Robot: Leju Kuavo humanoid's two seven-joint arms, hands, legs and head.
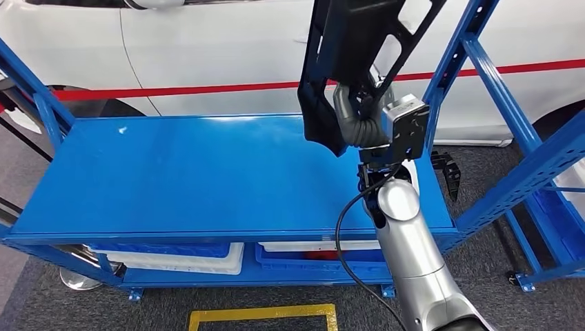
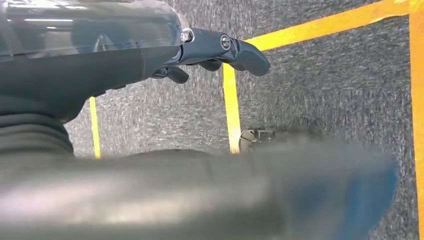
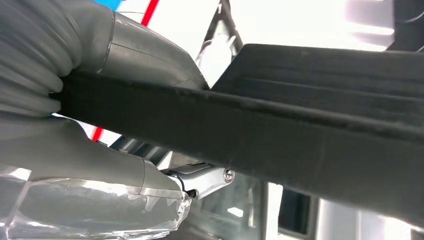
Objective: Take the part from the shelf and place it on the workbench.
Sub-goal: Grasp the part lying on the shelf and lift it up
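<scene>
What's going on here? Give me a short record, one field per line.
Right hand: grips a black plastic part, raised above the blue shelf top
Left hand: holds nothing, hangs over grey floor with yellow tape lines
Lower shelf: white tray and blue tray
Background: white car with red stripe

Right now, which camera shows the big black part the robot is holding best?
The head view: the black part shows its frame shape, held up by the right hand above the blue workbench. The right wrist view shows just a close dark edge; the left wrist view looks at floor.
</scene>
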